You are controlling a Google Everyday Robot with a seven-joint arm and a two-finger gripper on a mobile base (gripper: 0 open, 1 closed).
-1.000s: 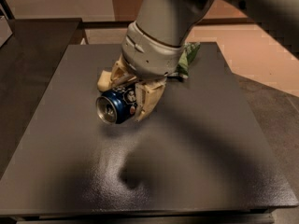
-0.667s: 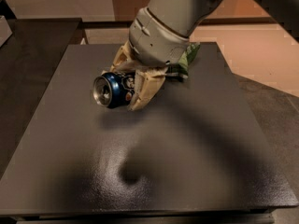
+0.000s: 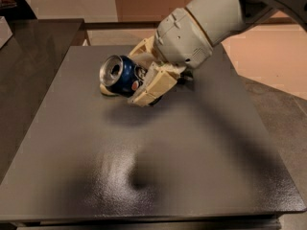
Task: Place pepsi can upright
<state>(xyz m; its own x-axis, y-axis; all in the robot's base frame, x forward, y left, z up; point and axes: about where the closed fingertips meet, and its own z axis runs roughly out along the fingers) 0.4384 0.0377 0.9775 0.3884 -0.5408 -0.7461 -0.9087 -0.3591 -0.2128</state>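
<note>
Since a second ago the arm [image 3: 211, 18] has swung higher and now reaches in from the upper right at a flatter angle; the pepsi can [image 3: 120, 74] has gone with it, shifting a little higher in the view, and its silver end has turned more toward the camera.

The gripper [image 3: 123, 87] sits over the far middle of the dark grey table [image 3: 192, 152], with its cream fingers closed around the can; one finger [image 3: 152, 83] lies across the near right side of the blue body, just beside the red-white-blue logo, and the other runs behind the can. The claw is open only as far as the can's width, and nothing else is in it.

The can is tilted, not upright; its silver top with the drinking hole faces up and to the left, while its other end is hidden between the fingers. It appears to be held well above the tabletop, with a soft shadow [image 3: 127, 115] under it.

To the left, a darker counter [image 3: 33, 51] stands beside the table; pale flooring [image 3: 268, 56] shows to the right.
</note>
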